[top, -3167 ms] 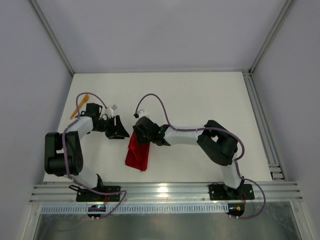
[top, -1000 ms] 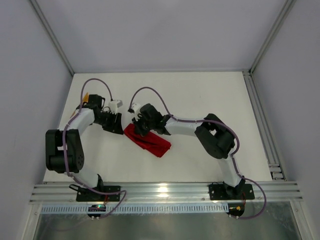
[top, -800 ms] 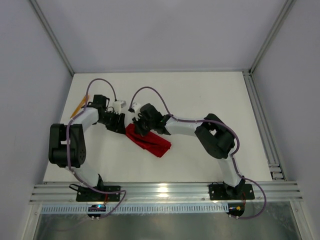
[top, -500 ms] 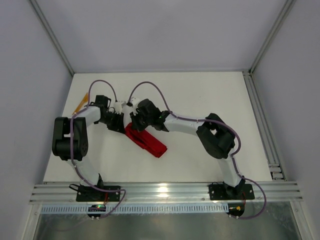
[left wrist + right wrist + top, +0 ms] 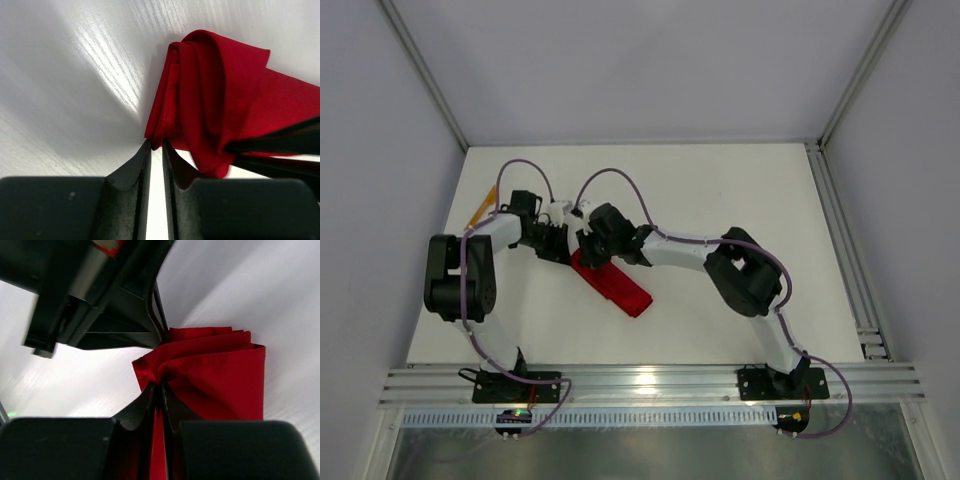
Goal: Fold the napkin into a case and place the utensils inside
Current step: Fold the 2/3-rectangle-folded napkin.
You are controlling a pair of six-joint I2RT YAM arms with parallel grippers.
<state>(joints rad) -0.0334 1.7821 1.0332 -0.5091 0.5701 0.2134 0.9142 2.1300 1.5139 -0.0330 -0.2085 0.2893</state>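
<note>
The red napkin (image 5: 615, 285) lies bunched into a narrow, slanted strip left of the table's middle. Both grippers meet at its upper left end. My left gripper (image 5: 568, 252) comes in from the left, and in the left wrist view its tips (image 5: 156, 143) pinch an edge of the folded napkin (image 5: 220, 90). My right gripper (image 5: 586, 258) comes in from the right and is shut on a fold (image 5: 161, 388) of the napkin (image 5: 220, 375). Each wrist view shows the other gripper's dark fingers close by. One orange utensil (image 5: 478, 212) lies near the table's left edge, partly hidden behind the left arm.
The white table (image 5: 720, 190) is walled by grey panels and metal frame posts. Purple cables loop above both wrists. The right arm's elbow (image 5: 750, 275) rests to the right of the napkin. The arm bases stand on the rail at the near edge.
My left gripper came down to the napkin's end and closed on it. The napkin was drawn from a wider patch into a narrower strip. The right gripper shifted slightly up and left.
</note>
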